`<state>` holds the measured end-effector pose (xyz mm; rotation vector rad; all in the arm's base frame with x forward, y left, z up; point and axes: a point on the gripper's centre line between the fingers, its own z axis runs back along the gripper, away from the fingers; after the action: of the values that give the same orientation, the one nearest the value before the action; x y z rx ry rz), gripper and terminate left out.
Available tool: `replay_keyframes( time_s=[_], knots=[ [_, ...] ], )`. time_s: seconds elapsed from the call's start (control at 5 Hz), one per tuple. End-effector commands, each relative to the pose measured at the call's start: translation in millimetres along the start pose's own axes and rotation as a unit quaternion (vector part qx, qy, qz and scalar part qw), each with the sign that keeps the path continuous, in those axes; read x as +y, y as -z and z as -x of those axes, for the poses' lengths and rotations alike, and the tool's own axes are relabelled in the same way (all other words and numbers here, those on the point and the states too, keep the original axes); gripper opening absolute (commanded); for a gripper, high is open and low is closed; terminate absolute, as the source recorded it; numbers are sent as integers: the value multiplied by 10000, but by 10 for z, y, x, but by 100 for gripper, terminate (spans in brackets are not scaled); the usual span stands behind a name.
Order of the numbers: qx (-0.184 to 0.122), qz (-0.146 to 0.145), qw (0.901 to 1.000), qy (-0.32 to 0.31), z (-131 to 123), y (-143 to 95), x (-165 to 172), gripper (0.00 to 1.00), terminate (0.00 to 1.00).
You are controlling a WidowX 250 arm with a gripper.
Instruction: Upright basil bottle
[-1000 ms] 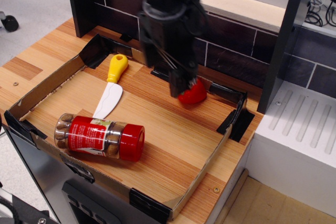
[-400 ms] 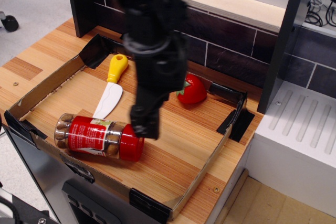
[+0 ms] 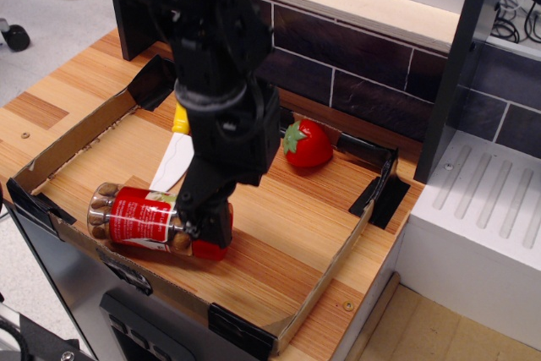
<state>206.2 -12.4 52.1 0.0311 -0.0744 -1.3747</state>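
As the basil bottle (image 3: 145, 220) lies on its side near the tabletop's front edge, the gripper (image 3: 203, 227) hovers at its red cap; jaw state cannot be told. A firm, centred grasp there should help tip it upright.

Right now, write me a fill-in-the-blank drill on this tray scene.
1. The clear red-capped spice jar lies on its ____.
2. The black robot hand is down at the jar's ____ end.
3. The red toy strawberry sits near the tray's ____ wall.

Missing: side; cap; back
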Motion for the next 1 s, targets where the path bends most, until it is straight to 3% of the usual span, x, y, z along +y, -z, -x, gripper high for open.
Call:
replay_keyframes(
  time_s=[0.0,0.8],
  knots=[
    [129,-493,9980,-371,144,51,34,100,0],
    [468,-447,9949,-775,164,329,32,100,0]
  ],
)
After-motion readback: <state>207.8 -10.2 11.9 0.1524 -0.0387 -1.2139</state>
